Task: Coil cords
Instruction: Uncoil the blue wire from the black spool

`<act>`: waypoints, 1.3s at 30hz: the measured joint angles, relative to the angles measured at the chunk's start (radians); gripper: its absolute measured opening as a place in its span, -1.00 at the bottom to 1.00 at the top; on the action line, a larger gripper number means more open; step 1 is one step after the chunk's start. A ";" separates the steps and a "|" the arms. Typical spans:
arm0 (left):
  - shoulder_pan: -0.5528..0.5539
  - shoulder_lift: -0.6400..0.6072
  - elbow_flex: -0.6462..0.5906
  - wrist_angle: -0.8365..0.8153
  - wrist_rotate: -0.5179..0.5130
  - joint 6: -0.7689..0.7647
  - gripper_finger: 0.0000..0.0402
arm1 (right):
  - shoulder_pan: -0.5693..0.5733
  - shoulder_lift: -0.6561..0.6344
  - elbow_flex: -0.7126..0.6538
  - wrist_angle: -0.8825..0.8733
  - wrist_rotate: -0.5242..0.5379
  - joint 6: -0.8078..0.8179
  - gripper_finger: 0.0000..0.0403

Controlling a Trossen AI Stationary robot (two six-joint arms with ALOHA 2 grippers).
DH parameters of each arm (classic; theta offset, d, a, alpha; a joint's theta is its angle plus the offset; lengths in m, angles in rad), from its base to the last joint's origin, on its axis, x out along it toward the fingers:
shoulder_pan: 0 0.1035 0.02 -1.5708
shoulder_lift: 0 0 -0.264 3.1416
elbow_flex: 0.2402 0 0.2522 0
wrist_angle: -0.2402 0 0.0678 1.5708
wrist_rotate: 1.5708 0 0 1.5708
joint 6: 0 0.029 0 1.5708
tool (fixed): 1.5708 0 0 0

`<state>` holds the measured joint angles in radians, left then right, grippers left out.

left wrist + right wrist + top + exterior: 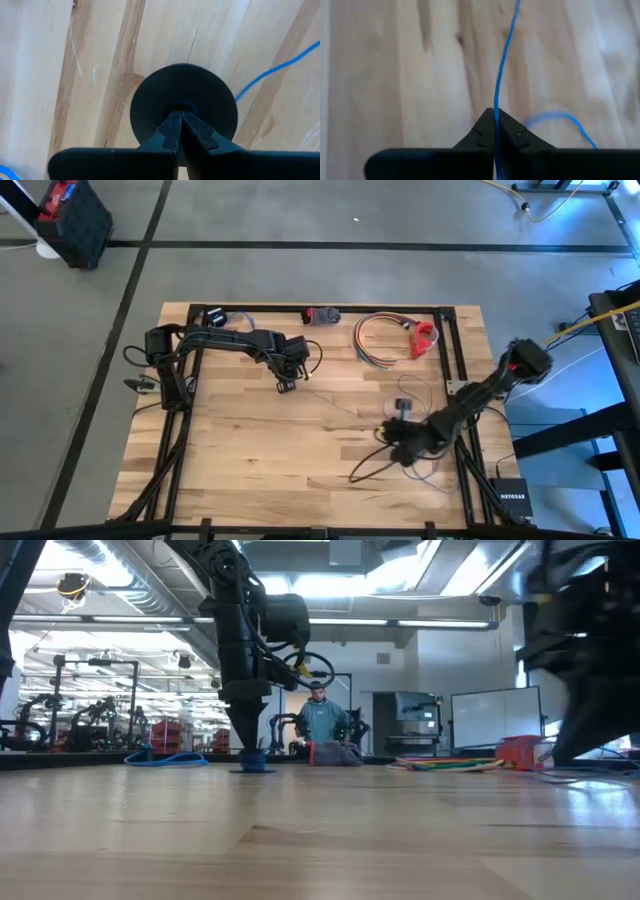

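Cord (501,75): thin wire, running across the bare wood of the tabletop from the far-middle area toward the near right, with loose squiggles (400,465) at the near right.
Cord end: flat black round disc (184,107), lying flat on the wood under the left gripper; thin wire leaving it to one side (280,70).
Left gripper (181,120): at the far middle of the tabletop, pointing straight down; fingers (170,131) pressed together right over the centre of the disc, seemingly pinching a small nub there, though what exactly sits between them cannot be told.
Right gripper (495,116): low over the near right of the tabletop; fingers (514,132) closed on the cord, the wire passing straight between the tips and on across the wood.
Second bend of cord: a curved stretch (560,120) just beside the right fingers, lying on the wood.
Tabletop (250,450): pale wooden planks, framed by a dark rail.
Far edge, right of middle: bundle of coloured cables (378,340) coiled in an oval, a red object (425,338) touching its right side.
Far edge, middle: small dark and red item (322,315).
Near right corner, outside the rail: black box (510,498).
Room behind, in the low view: a person (320,720) standing well beyond the tabletop.
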<state>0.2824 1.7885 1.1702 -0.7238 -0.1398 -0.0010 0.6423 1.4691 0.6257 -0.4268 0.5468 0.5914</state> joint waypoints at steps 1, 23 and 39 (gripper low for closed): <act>0.000 0.000 0.000 0.000 0.000 0.000 -0.98 | 0.025 -0.034 -0.018 -0.038 0.010 0.058 -0.97; 0.000 0.000 0.000 0.010 0.000 -0.018 -0.98 | 0.298 -0.616 -0.095 -0.493 0.233 0.697 -0.82; 0.000 0.000 0.000 0.008 0.000 -0.017 -0.98 | 0.058 -0.536 -0.112 0.167 0.402 0.013 0.00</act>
<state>0.2825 1.7885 1.1702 -0.7155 -0.1402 -0.0177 0.7006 0.9333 0.5136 -0.2596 0.9492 0.6045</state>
